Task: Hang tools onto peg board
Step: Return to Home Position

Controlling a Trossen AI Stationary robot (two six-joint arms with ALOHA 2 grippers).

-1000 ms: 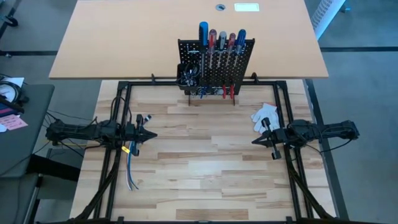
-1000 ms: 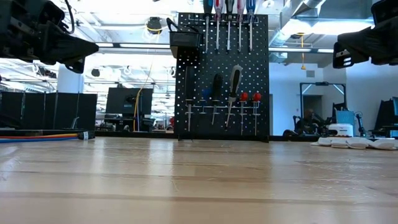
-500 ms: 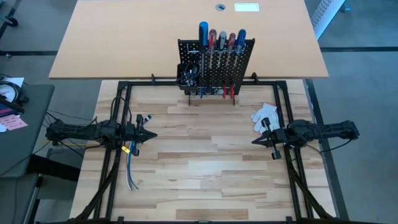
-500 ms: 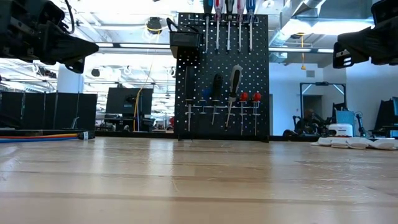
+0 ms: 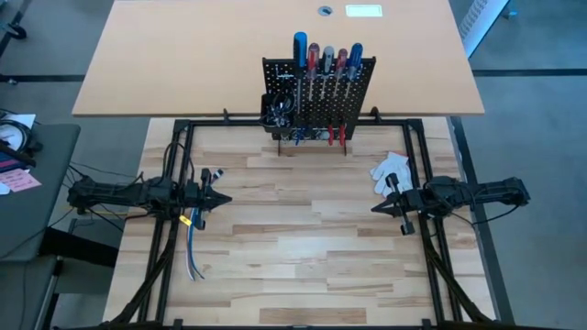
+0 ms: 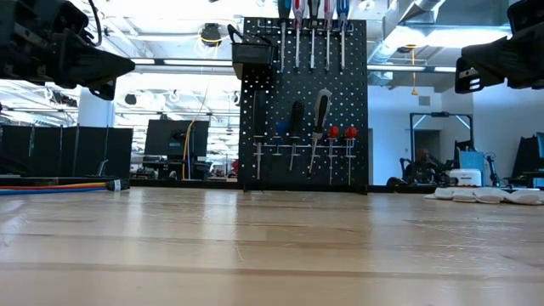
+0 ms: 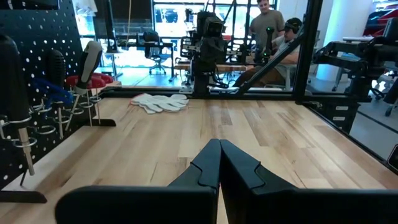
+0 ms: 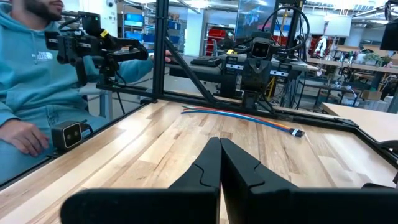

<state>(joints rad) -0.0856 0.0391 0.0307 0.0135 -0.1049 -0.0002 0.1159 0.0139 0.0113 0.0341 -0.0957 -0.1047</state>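
The black peg board (image 5: 319,99) stands upright at the table's far edge, middle. Screwdrivers with blue, red and black handles (image 5: 326,57) stick up from its top rail. More tools (image 6: 306,136) hang on its face, red-handled ones among them. A black bin (image 5: 277,108) sits at its left side. My left gripper (image 5: 227,197) is shut at the table's left, pointing level toward the right. My right gripper (image 5: 374,208) is shut at the table's right, pointing level toward the left. Both hang above the table with nothing in them.
A white glove (image 5: 390,170) lies at the right, just behind my right gripper. A bundle of loose cables (image 5: 194,240) lies at the left, under and in front of my left gripper. A person in a teal hoodie (image 8: 25,81) sits beyond the table's near side.
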